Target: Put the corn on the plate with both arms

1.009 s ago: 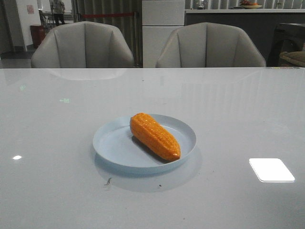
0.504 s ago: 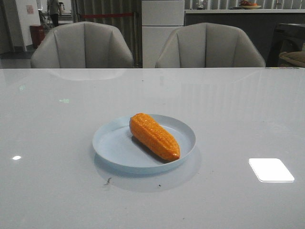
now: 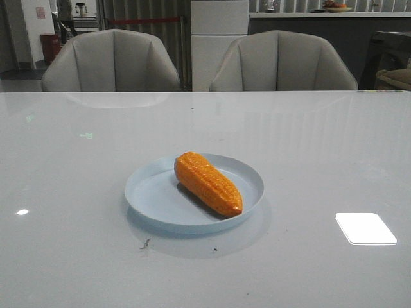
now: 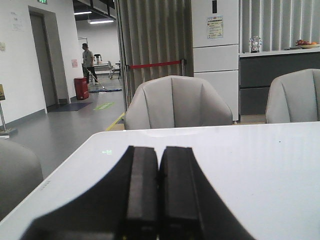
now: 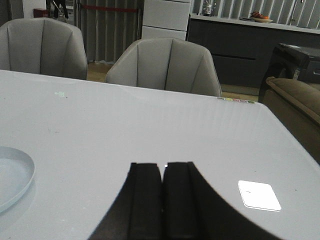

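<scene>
While the corn [image 3: 209, 183] lies diagonally on the plate [image 3: 154, 192], unmoved over the last second | left hand [image 4: 159, 195] and right hand [image 5: 162, 200] closed, empty, clear of the table's [image 3: 321, 154] centre | placement looks complete.

White glossy table [image 3: 321, 147] – bright light reflection [image 3: 365, 228] near right; two grey chairs [image 3: 110, 61] [image 3: 282, 62] behind far edge.

Right wrist view clips the plate [image 5: 20, 175] at the frame edge, corn out of sight. Both grippers' bases are cut off too.
</scene>
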`<state>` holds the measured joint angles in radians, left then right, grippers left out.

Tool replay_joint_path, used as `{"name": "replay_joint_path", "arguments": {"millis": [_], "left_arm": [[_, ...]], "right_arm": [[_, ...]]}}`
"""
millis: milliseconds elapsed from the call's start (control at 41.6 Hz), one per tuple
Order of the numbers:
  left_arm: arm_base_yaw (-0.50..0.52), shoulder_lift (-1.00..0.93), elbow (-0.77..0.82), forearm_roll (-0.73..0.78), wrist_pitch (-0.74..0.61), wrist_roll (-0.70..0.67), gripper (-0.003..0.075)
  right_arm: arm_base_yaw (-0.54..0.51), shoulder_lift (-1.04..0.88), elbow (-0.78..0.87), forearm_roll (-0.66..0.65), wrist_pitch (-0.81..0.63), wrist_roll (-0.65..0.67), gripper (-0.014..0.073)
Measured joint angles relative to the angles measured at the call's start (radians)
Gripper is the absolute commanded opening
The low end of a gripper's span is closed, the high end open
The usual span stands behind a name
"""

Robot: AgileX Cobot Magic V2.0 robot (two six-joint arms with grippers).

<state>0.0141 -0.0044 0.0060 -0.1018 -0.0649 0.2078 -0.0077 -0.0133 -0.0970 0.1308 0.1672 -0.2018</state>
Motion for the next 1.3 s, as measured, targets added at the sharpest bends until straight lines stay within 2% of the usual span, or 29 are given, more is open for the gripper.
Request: {"name": "replay_joint_path", "arguments": {"millis": [168, 1297], "left_arm": [[0.000, 0.000, 0.000, 0.000, 0.000, 0.000, 0.0089], [0.000, 0.000, 0.000, 0.000, 0.000, 0.000, 0.0089]], "right_arm": [[0.020, 0.000, 0.114, 0.000, -0.114, 0.000, 0.0052], [0.027, 0.000, 0.126, 0.002, -0.097, 0.000, 0.0052]]}}
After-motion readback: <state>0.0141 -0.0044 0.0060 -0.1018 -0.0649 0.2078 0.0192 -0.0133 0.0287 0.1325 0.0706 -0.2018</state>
